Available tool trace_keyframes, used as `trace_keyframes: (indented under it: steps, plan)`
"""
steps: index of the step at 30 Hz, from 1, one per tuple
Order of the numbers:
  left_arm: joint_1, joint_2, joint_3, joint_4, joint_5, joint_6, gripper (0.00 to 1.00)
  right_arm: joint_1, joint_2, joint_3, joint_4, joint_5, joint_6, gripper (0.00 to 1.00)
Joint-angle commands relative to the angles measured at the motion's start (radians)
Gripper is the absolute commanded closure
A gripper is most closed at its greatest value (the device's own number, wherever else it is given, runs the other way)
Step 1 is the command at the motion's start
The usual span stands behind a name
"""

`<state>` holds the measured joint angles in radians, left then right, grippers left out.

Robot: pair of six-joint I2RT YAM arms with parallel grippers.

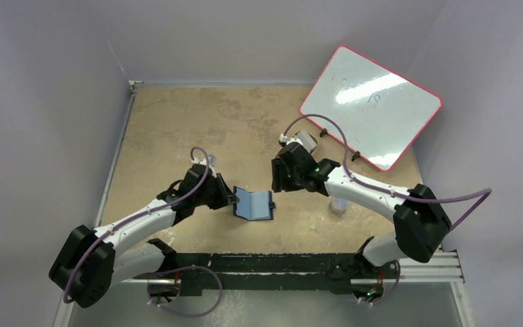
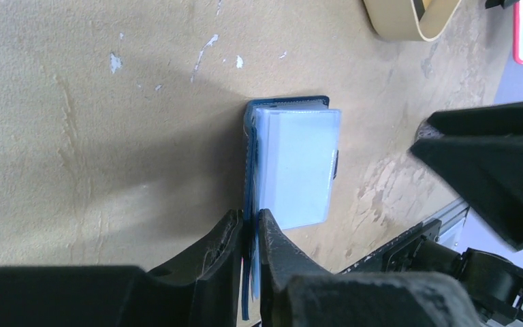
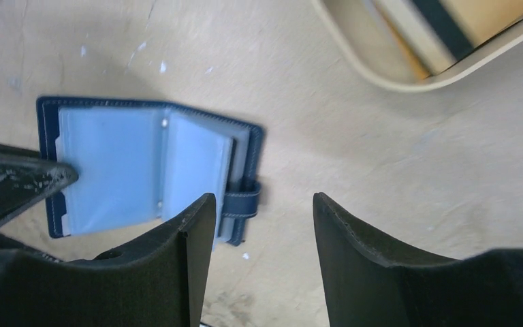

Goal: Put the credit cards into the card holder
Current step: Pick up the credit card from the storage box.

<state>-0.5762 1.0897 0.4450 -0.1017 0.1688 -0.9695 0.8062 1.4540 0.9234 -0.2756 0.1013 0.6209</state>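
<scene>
Here, card holder [image 3: 129, 163], cover edge inside clenched left pincer [image 2: 250, 223]; right pincer [image 3: 262, 202] agape beside it.

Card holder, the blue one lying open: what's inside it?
The card holder lies open, showing pale blue plastic sleeves. Their cloudy fronts hide whether any card is tucked inside.

A tan, mottled tabletop [image 1: 177, 122], scuffed with small white flecks. Just toward 6 o'clock from its centre rests a navy-blue card holder [image 1: 254, 204], opened to show pale blue inner sleeves. A tan oval tray [image 3: 408, 75] lies toward 1 o'clock, apart from the card holder. A pink-edged whiteboard [image 1: 371, 105] covers the 2 o'clock corner and overhangs it. A small pale object [image 1: 339, 205], too small to identify, sits at 4 o'clock.
</scene>
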Motion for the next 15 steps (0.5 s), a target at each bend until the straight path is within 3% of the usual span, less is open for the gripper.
trace_keyframes:
  steps: [1, 7, 15]
  plan:
    - [0.005, -0.003, -0.013, 0.010, -0.030, 0.032, 0.84, -0.050, -0.023, 0.104, -0.081, 0.125, -0.158, 0.43]
    - [0.005, 0.004, -0.016, 0.006, -0.046, 0.042, 0.78, -0.162, 0.001, 0.164, -0.085, 0.207, -0.279, 0.41]
    - [0.005, -0.001, -0.020, 0.013, -0.041, 0.042, 0.81, -0.231, 0.143, 0.292, -0.063, 0.379, -0.442, 0.36]
